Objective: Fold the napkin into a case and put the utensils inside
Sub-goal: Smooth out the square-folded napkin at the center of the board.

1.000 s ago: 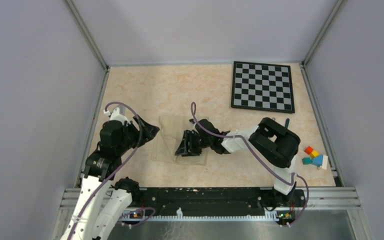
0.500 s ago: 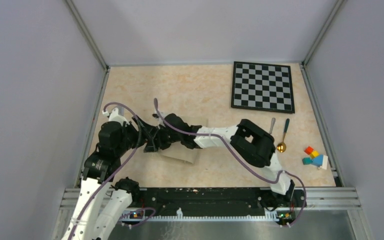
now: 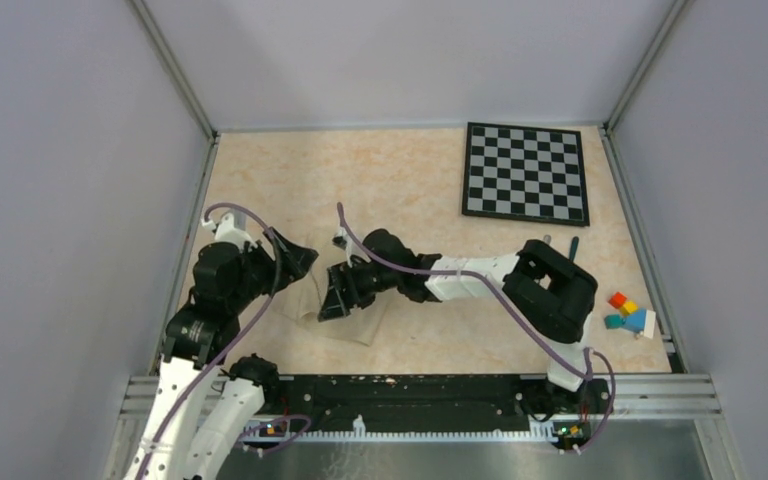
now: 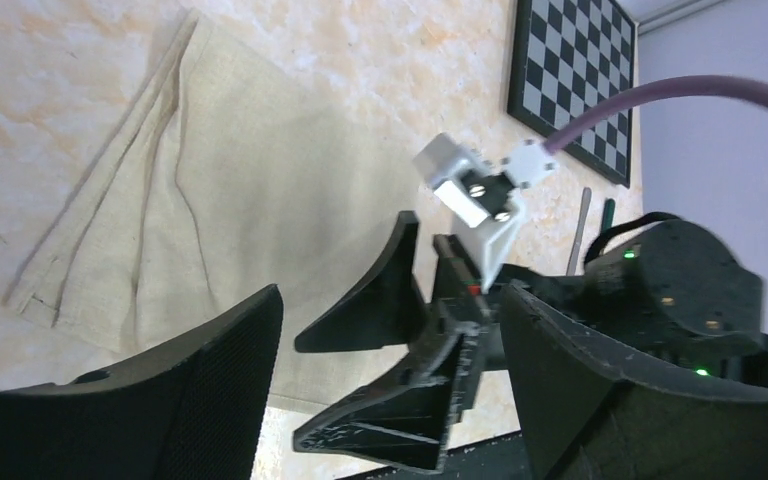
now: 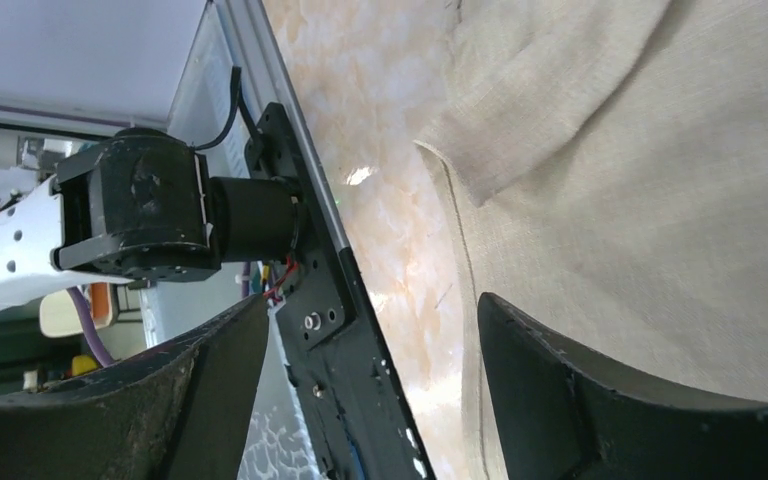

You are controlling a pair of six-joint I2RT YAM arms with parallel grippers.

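Note:
The beige napkin (image 3: 358, 322) lies folded on the table left of centre, mostly under both grippers. In the left wrist view the napkin (image 4: 230, 170) shows layered folded edges on its left side. My right gripper (image 3: 335, 300) hovers low over the cloth, open and empty; the right wrist view shows the napkin (image 5: 640, 180) beneath my right gripper (image 5: 375, 400). My left gripper (image 3: 300, 262) is open and empty at the cloth's left edge, facing the right gripper. The knife (image 4: 582, 225) and the spoon's dark handle (image 4: 607, 215) show only as tips behind the right arm.
A black-and-white checkered board (image 3: 526, 172) lies at the back right. Small coloured blocks (image 3: 628, 312) sit at the right edge. The right arm's elbow (image 3: 558, 285) covers the utensils in the top view. The black front rail (image 5: 330, 330) is close by.
My right gripper swept left across the napkin to the left gripper, then drew back a little to the right. Its elbow covers the utensils again.

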